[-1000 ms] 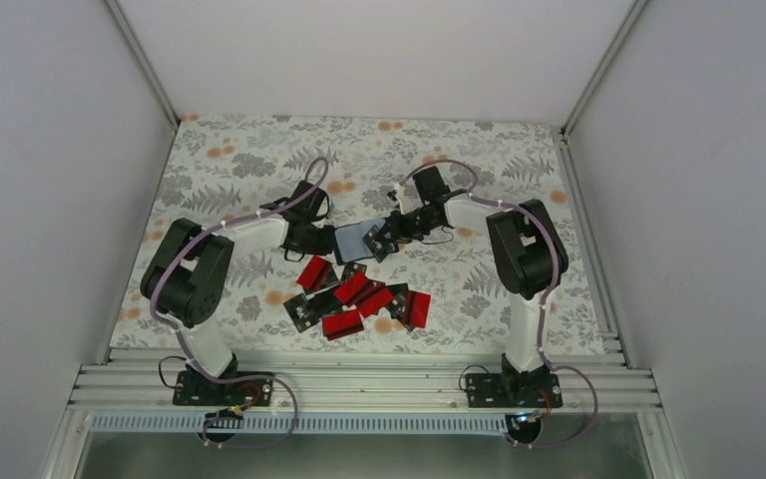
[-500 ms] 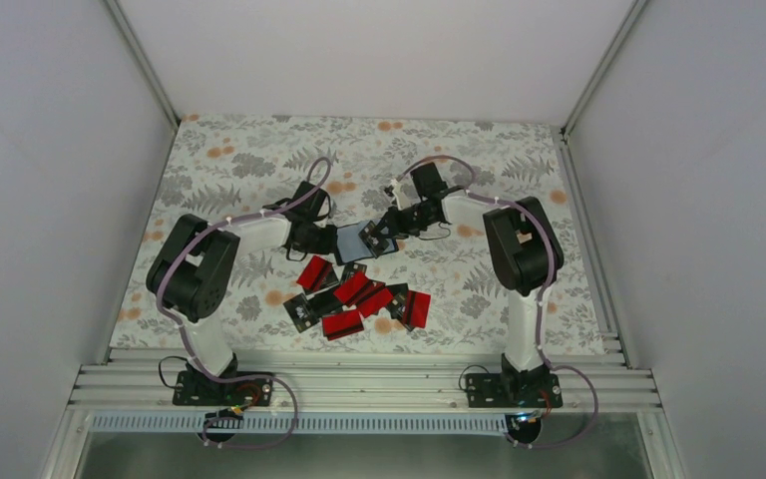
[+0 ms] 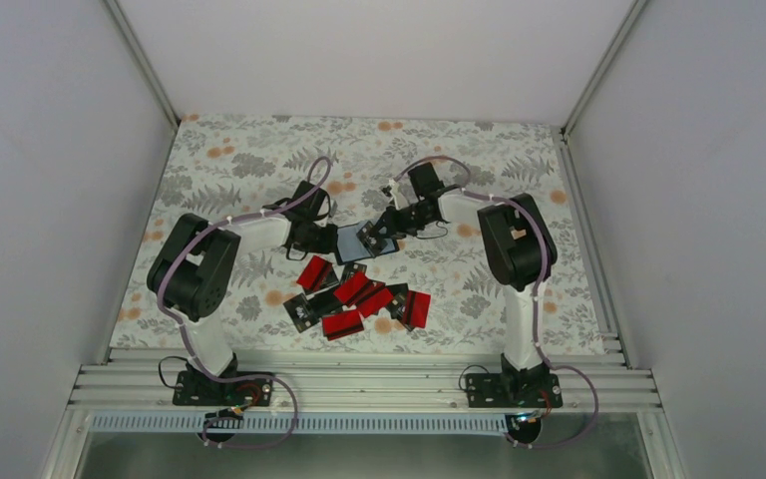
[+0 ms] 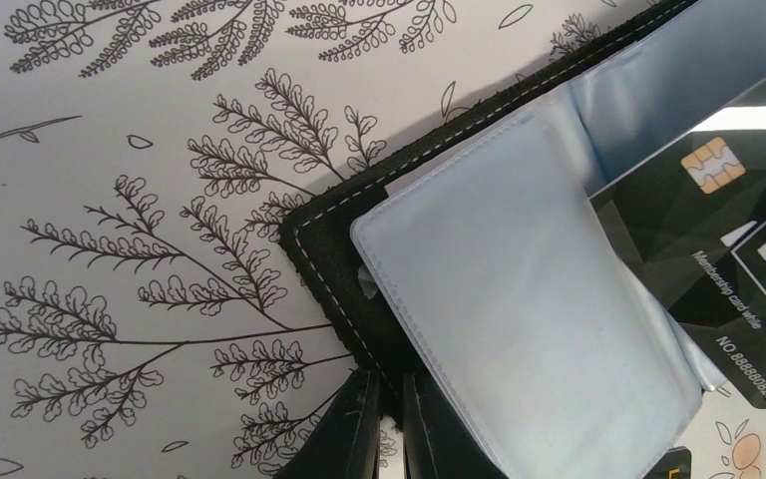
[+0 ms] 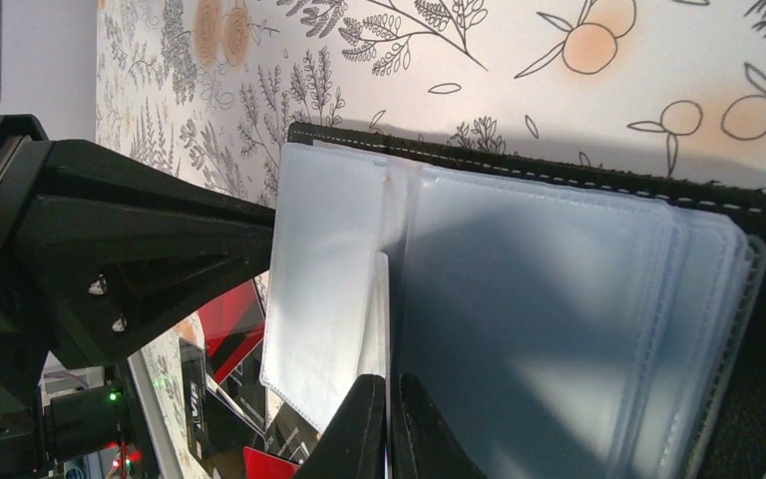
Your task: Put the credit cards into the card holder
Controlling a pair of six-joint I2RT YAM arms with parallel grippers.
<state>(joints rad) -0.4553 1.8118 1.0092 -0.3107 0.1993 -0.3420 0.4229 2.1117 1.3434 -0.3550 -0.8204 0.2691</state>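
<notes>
The flowered counter [image 3: 239, 160] carries everything, and my two arms meet over its middle. My right arm [image 3: 512, 244] has swung inward over the last second, its elbow drawing closer to the centre, while my left arm [image 3: 249, 232] has hardly stirred.

The card holder [image 3: 347, 239] lies open between my two sets of jaws, blue-grey inside facing up. My left jaws are narrow, pinched on the edge of its black cover, pinning it to the counter. The pile of cards [image 3: 359, 299], red ones mixed with black, lies just on the near side of both jaws, close by the holder's near edge and untouched.

My right jaws are almost closed on one black card [image 4: 698, 249], which shows its chip and white print. That card has crept a little further left over the open pages, and it still overlaps the clear sleeves [image 5: 529, 329]. From my right wrist I see it edge-on, standing at the gap between two sleeves.

I judge this the insertion of the first card: the card is lined up, but I cannot tell whether its edge is truly inside a pocket. The rest of the pile is still to do.
</notes>
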